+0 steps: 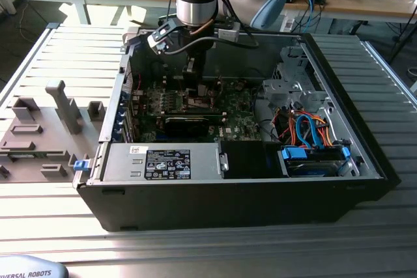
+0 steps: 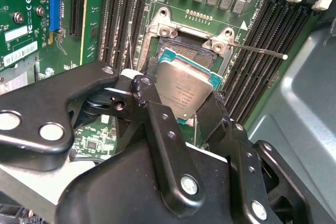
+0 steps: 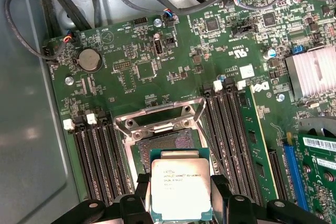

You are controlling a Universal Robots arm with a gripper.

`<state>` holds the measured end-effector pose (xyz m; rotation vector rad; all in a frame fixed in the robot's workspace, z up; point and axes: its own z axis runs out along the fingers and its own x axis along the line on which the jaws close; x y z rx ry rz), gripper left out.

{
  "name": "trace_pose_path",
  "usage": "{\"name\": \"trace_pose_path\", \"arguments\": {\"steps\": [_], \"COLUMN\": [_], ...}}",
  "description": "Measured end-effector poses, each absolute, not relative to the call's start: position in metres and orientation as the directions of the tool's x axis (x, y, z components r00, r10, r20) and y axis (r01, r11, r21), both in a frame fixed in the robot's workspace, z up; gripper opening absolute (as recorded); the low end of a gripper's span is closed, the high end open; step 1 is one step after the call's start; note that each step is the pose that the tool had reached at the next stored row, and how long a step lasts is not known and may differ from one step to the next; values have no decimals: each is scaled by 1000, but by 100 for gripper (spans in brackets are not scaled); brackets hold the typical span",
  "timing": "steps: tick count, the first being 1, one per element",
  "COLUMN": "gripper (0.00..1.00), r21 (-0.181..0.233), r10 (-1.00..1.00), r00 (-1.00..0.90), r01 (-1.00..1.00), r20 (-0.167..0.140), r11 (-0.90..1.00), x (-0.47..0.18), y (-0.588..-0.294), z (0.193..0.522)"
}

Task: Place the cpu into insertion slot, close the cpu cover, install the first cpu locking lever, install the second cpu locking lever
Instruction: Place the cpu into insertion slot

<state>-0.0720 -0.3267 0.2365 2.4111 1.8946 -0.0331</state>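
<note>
My gripper (image 2: 181, 95) is shut on the cpu (image 2: 184, 90), a small square chip with a silver-grey top, held by its edges between the two black fingers (image 2: 144, 90). The cpu (image 3: 180, 187) hangs tilted just above and partly over the insertion slot (image 3: 165, 142), a dark square socket on the green motherboard. The cpu cover (image 3: 157, 109), a thin metal frame, stands swung open at the socket's far side. A thin wire locking lever (image 2: 262, 52) sticks out beside the socket, unlatched. In the exterior view the gripper (image 1: 193, 69) reaches down into the open computer case.
Black memory slots (image 3: 231, 129) flank the socket on both sides. A finned heatsink (image 3: 314, 72), cables (image 3: 31, 35) and a coin battery (image 3: 89, 60) lie around the board. The case walls (image 1: 234, 209) enclose it; a power supply (image 1: 163, 161) and drive cage (image 1: 313, 157) sit at the front.
</note>
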Motion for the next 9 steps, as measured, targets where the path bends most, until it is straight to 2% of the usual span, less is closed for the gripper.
{"name": "trace_pose_path", "arguments": {"steps": [9], "gripper": [54], "r21": [46], "r10": [968], "r00": [243], "r01": [970], "r20": [-63], "r11": [-240], "x": [-72], "y": [-327], "z": [236]}}
